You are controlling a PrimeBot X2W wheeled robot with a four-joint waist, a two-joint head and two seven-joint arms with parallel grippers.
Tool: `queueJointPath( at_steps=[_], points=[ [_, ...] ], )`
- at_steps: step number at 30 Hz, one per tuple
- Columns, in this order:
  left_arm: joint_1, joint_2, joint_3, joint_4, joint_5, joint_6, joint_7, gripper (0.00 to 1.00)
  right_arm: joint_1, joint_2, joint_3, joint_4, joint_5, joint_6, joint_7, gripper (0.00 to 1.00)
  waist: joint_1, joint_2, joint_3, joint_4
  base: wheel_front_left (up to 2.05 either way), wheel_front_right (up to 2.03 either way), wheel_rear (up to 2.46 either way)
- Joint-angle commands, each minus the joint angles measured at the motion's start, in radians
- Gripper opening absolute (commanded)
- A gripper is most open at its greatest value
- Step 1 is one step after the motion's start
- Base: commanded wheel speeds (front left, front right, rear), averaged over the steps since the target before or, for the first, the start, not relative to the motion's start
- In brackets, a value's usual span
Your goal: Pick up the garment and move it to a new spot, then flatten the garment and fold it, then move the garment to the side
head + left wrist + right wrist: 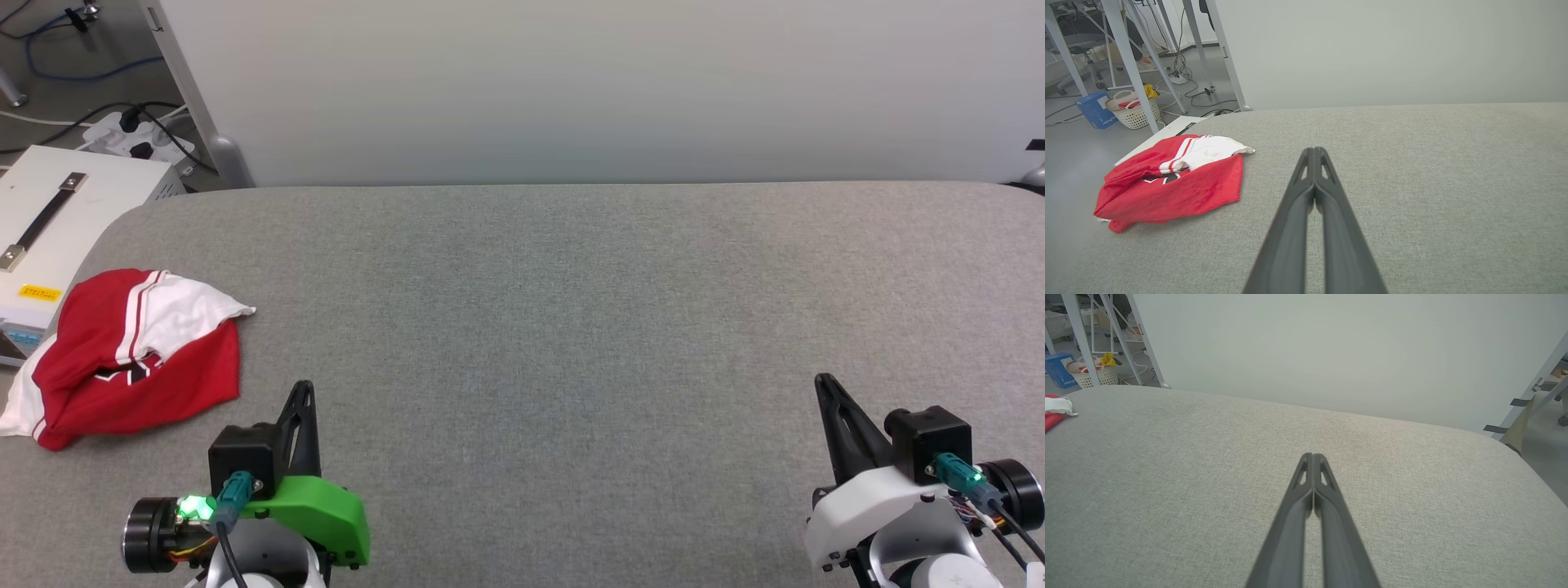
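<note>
Garment (139,359): crumpled heap, left edge of frame.
Left gripper (303,392): closed, empty; open wide, pinch a thick fold.
Right gripper (823,385): closed, empty, lower right.

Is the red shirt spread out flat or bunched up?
Bunched up: the shirt lies crumpled, a white sleeve flopped over the red.
</note>
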Motion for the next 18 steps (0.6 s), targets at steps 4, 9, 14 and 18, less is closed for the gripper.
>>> queueJointPath(
  at_steps=[4,9,14,18],
  points=[
    [-0.016,-0.005,0.001,-0.002,0.009,0.004,-0.001,0.00,-0.017,0.000,0.000,-0.004,-0.010,-0.001,0.003,0.00,0.0000,0.0000,0.000,0.000,0.00,0.00,0.00],
    [-0.016,-0.005,0.001,-0.002,0.009,0.004,-0.001,0.00,-0.017,0.000,0.000,-0.004,-0.010,-0.001,0.003,0.00,0.0000,0.0000,0.000,0.000,0.00,0.00,0.00],
    [-0.016,-0.005,0.001,-0.002,0.009,0.004,-0.001,0.00,-0.017,0.000,0.000,-0.004,-0.010,-0.001,0.003,0.00,0.0000,0.0000,0.000,0.000,0.00,0.00,0.00],
    [-0.016,-0.005,0.001,-0.002,0.009,0.004,-0.001,0.00,-0.017,0.000,0.000,-0.004,-0.010,-0.001,0.003,0.00,0.0000,0.0000,0.000,0.000,0.00,0.00,0.00]
  ],
)
